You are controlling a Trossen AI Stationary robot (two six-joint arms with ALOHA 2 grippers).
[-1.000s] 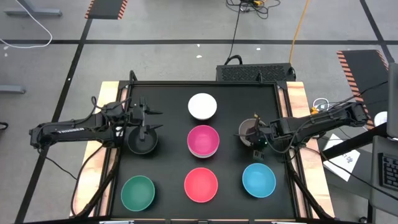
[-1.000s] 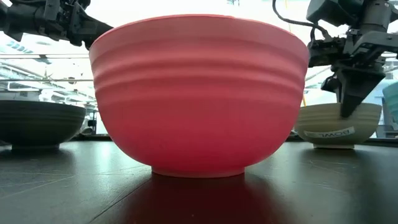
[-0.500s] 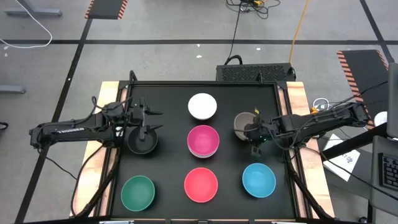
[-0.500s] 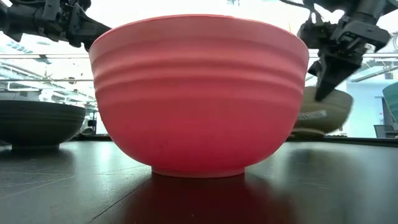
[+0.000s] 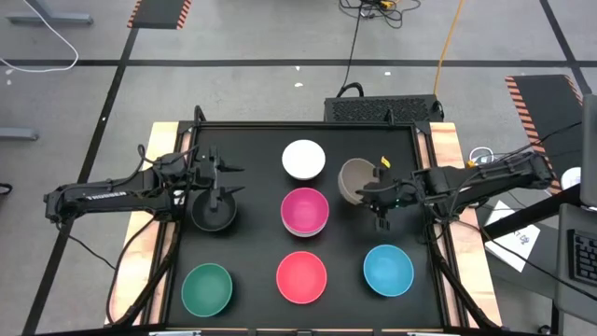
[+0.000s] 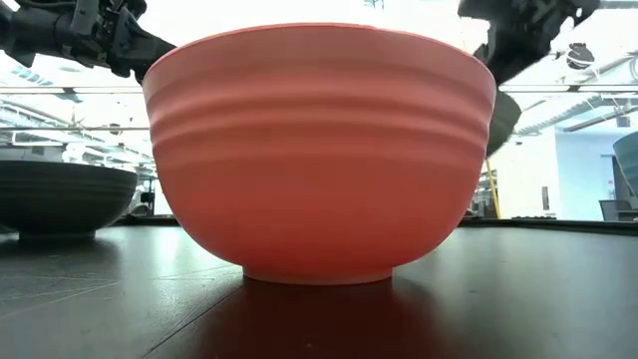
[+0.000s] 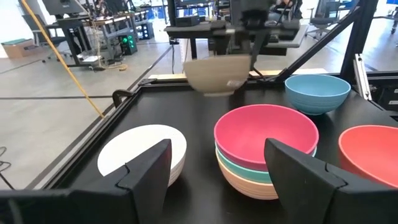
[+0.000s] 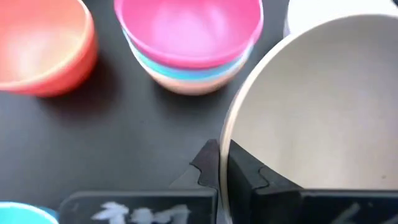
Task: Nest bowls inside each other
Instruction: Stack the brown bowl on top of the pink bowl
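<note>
My right gripper (image 5: pixel 374 192) is shut on a taupe-brown bowl (image 5: pixel 355 179), held in the air at the table's right, between the white bowl (image 5: pixel 304 159) and the blue bowl (image 5: pixel 388 270). In the table's middle, a magenta bowl (image 5: pixel 305 209) sits nested on a teal and an orange one (image 7: pixel 249 186). A red bowl (image 5: pixel 301 276) and a green bowl (image 5: pixel 206 288) rest on their bases near the front edge. My left gripper (image 5: pixel 227 181) stands open above the black bowl (image 5: pixel 213 213), touching nothing. My right gripper pinches the taupe-brown bowl's rim (image 8: pixel 222 155) on the side toward the table's right, one finger inside the bowl and one outside. The fingers slant down from the right. The bowl is lifted clear of the table, its mouth up (image 7: pixel 217 74).
The black mat (image 5: pixel 252 252) has wooden rails along its left and right sides. A grey box (image 5: pixel 382 107) stands behind the far edge. In the low view the red bowl (image 6: pixel 319 150) fills the foreground and hides most of the table.
My right gripper has risen and gone a little toward the table's left and far edge, rolling as it went. The taupe-brown bowl, which stood on the table a second ago, now hangs clear of it.
</note>
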